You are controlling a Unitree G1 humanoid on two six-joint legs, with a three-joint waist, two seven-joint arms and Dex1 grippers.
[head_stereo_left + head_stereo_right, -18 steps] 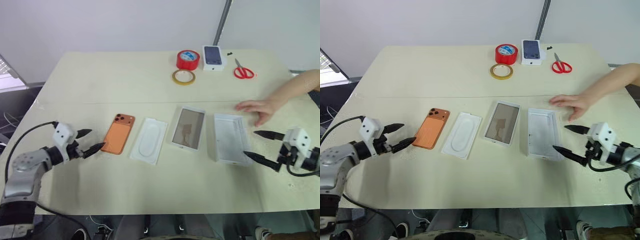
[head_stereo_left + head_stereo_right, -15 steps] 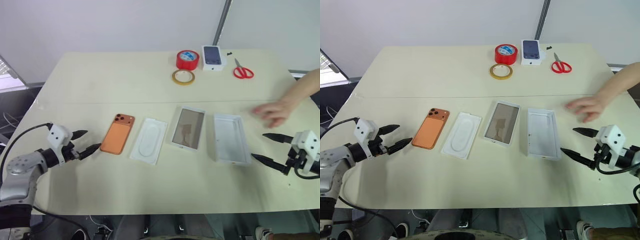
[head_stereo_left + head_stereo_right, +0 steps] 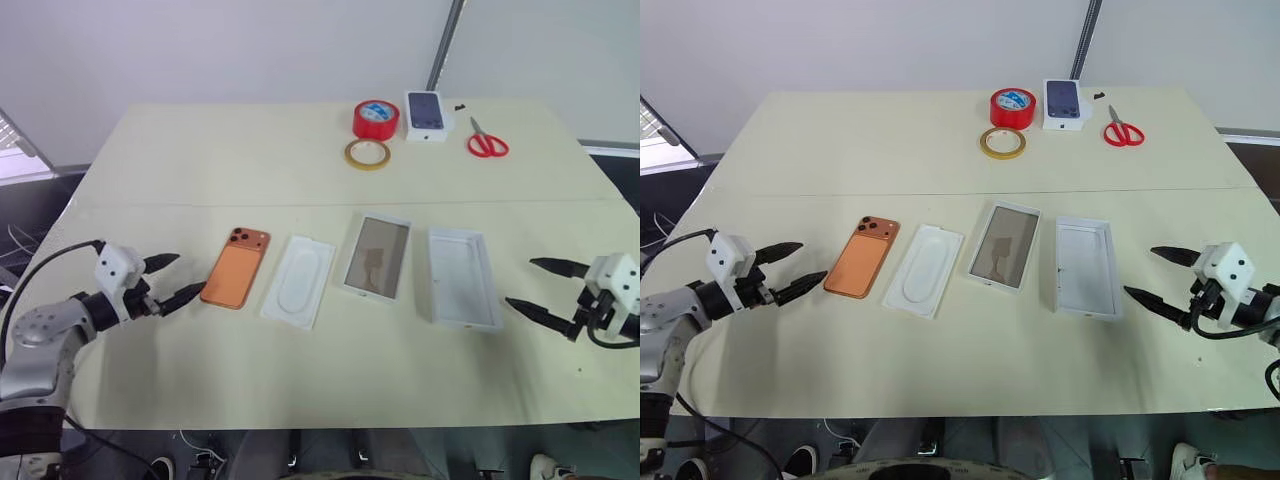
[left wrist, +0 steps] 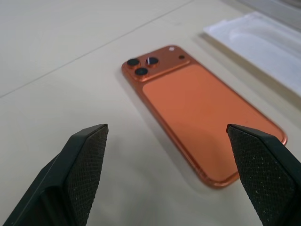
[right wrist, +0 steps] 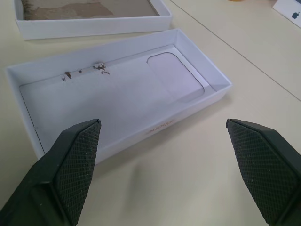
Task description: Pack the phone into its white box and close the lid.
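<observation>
phone (image 3: 236,269) flat on desk (image 3: 300,170), camera side up, just ahead of left tool (image 3: 170,281), fingers wide, empty. right tool (image 3: 545,289) wide near white box (image 3: 461,277). risk: fingertips skid the thin phone away.

You get no legible wording. The white box (image 5: 117,101) carries a small reddish print line on its outer wall, too small to read. The small white box (image 5: 288,8) shows a dark logo mark.
</observation>
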